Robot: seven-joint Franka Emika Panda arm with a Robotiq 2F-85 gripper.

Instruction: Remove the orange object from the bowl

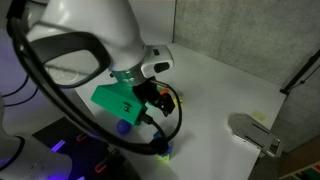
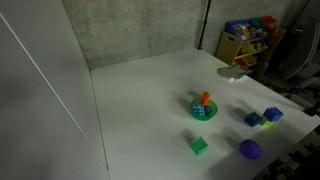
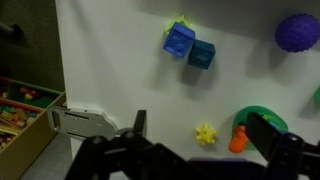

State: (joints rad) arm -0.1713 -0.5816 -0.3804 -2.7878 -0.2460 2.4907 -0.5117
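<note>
While hovering with gripper (image 3: 198, 120) spread wide, eyeing orange piece (image 3: 238, 140) sitting in bowl (image 3: 256, 110), next to yellow star (image 3: 206, 133).

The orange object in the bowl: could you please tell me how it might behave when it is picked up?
The orange object looks small and chunky, so it is probably stiff and light. It stands taller than the rim of the bowl, so a nudge may tip it. The small bowl might slide along.

One bowl (image 2: 194, 112); two blue blocks (image 2: 272, 114); one ball (image 2: 249, 149).
</note>
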